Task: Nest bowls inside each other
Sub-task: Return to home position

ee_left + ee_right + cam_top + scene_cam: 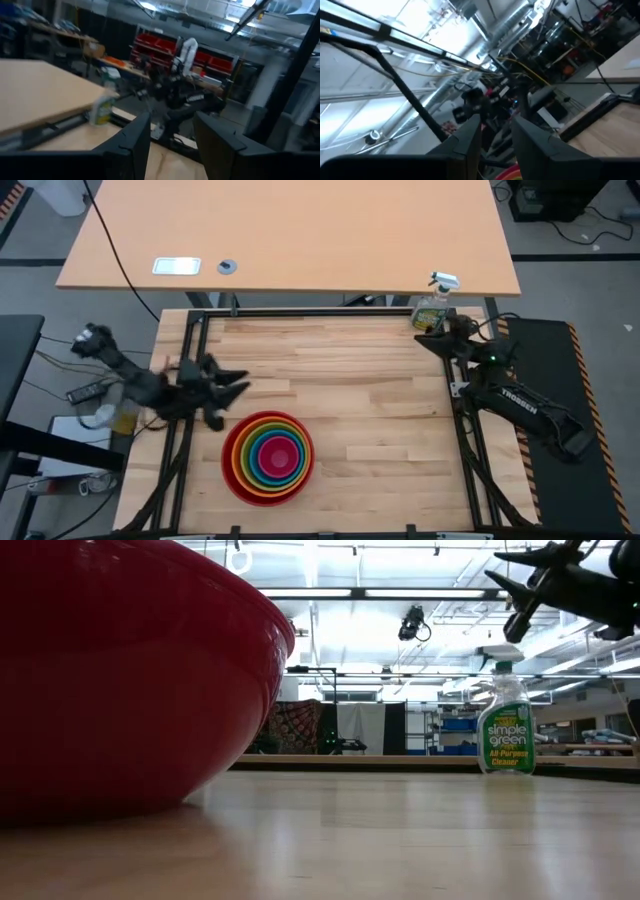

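Observation:
The bowls (268,458) stand nested in one stack on the wooden table near its front edge, left of the middle. Red is outermost, then orange, lime green and blue, with magenta in the centre. In the low view the red bowl's wall (120,680) fills the left side, its base resting on the table. My left gripper (238,383) hangs open above the table's left edge, beyond the stack, with nothing between its fingers (172,122). My right gripper (425,338) stands open in the air at the far right corner, also empty (496,122).
A green spray bottle (433,305) stands at the table's far right corner, just beside my right gripper, and shows in the low view too (505,720). A black frame (300,313) rims the table. A lighter desk (290,240) lies beyond it.

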Available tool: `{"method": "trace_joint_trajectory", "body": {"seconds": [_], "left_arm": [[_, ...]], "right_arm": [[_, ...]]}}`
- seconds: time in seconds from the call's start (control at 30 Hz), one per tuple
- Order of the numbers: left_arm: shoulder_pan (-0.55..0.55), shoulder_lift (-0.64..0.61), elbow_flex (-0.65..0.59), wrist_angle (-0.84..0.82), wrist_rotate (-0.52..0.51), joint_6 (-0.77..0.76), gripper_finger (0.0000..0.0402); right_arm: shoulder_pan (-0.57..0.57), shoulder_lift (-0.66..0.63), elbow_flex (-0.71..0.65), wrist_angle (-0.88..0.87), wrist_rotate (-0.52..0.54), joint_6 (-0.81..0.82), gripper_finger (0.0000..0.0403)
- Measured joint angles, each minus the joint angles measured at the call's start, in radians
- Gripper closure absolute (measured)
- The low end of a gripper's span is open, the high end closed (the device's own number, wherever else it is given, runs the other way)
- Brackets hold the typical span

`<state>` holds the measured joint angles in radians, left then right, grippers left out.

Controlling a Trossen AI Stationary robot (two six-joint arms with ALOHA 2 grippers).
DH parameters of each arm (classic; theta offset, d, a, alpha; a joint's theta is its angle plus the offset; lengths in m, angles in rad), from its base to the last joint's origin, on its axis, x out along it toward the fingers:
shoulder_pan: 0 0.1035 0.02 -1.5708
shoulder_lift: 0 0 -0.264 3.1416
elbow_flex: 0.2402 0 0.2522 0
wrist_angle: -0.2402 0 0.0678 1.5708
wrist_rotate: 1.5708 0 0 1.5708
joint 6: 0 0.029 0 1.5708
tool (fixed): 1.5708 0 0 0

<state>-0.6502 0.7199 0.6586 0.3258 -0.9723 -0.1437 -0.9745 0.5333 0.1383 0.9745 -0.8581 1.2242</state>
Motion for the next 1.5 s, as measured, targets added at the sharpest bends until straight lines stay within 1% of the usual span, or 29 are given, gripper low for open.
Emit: {"method": "trace_joint_trajectory", "body": {"seconds": [0.13, 0.27, 0.43, 0.57, 0.63, 0.73, 0.87, 0.97, 1.17, 1.37, 1.5], "left_arm": [[0.199, 0.106, 0.000, -0.010, 0.236, -0.141, 0.0249], [0.363, 0.138, -0.001, -0.064, 0.425, -0.222, 0.0249], [0.516, 0.106, -0.001, -0.205, 0.583, -0.251, 0.0259], [0.627, 0.072, 0.000, -0.372, 0.724, -0.291, 0.0270], [0.677, 0.060, 0.000, -0.445, 0.797, -0.292, 0.0277], [0.753, 0.038, 0.000, -0.533, 0.873, -0.290, 0.0284], [0.837, 0.010, 0.000, -0.580, 0.969, -0.289, 0.0286], [0.877, -0.026, 0.000, -0.591, 1.005, -0.283, 0.0286], [0.925, -0.122, -0.013, -0.627, 1.003, -0.264, 0.0286], [0.932, -0.251, -0.157, -0.613, 0.994, -0.342, 0.0286], [0.932, -0.309, -0.271, -0.466, 0.993, -0.420, 0.0286]], "right_arm": [[-0.063, -0.016, 0.000, 0.011, -0.012, 0.033, 0.0287], [-0.118, -0.032, 0.000, 0.012, -0.064, 0.065, 0.0287], [-0.163, -0.072, 0.000, 0.018, -0.114, 0.092, 0.0287], [-0.188, -0.105, 0.000, 0.017, -0.126, 0.090, 0.0294], [-0.194, -0.116, -0.013, 0.018, -0.120, 0.087, 0.0301], [-0.194, -0.126, -0.060, 0.021, -0.087, 0.084, 0.0313], [-0.183, -0.128, -0.132, 0.041, -0.044, 0.095, 0.0328], [-0.176, -0.127, -0.129, 0.054, -0.038, 0.081, 0.0338], [-0.181, -0.129, -0.128, 0.132, -0.026, 0.069, 0.0353], [-0.183, -0.128, -0.128, 0.127, -0.022, -0.048, 0.0357], [-0.183, -0.128, -0.128, 0.125, -0.023, -0.126, 0.0358]]}}
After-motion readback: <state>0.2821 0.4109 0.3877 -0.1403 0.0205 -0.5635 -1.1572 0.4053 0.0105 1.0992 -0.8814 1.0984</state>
